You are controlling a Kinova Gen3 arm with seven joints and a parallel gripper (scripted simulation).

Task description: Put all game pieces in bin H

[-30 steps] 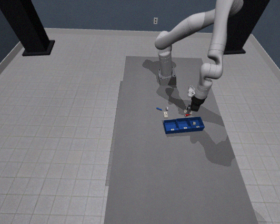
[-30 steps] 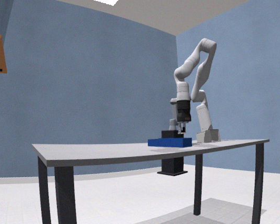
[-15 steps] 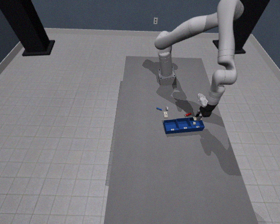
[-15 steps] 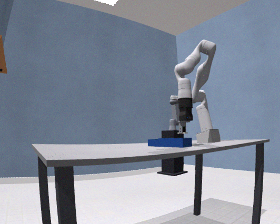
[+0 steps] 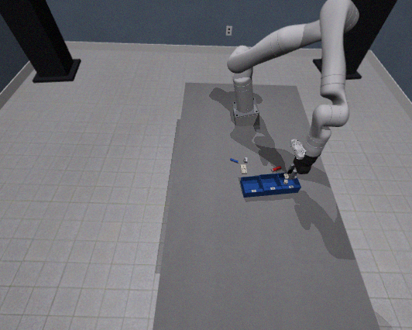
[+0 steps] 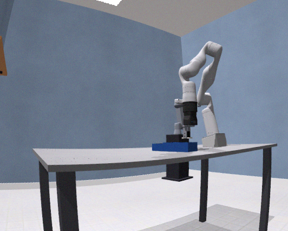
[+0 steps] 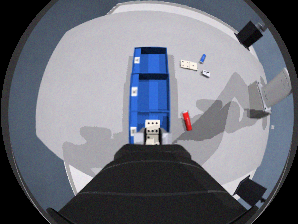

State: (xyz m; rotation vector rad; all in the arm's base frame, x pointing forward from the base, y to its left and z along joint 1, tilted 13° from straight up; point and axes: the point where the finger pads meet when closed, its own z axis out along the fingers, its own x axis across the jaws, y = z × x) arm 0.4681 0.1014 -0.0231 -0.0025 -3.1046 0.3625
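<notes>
A blue bin (image 5: 269,185) with three compartments lies on the table; its labels are too small to read. My gripper (image 5: 290,177) hangs over the bin's right end compartment and is shut on a small cream game piece (image 5: 286,177). In the wrist view the piece (image 7: 152,128) sits between my fingers, above the near end of the bin (image 7: 152,92). A cream tile-shaped piece (image 5: 244,168) lies on the table to the left behind the bin; it also shows in the wrist view (image 7: 188,64).
A red object (image 5: 276,169) lies just behind the bin, close to my gripper. A small blue object (image 5: 234,159) and a small grey-white object (image 5: 245,159) lie further left behind the bin. The arm's base (image 5: 245,114) stands at the back.
</notes>
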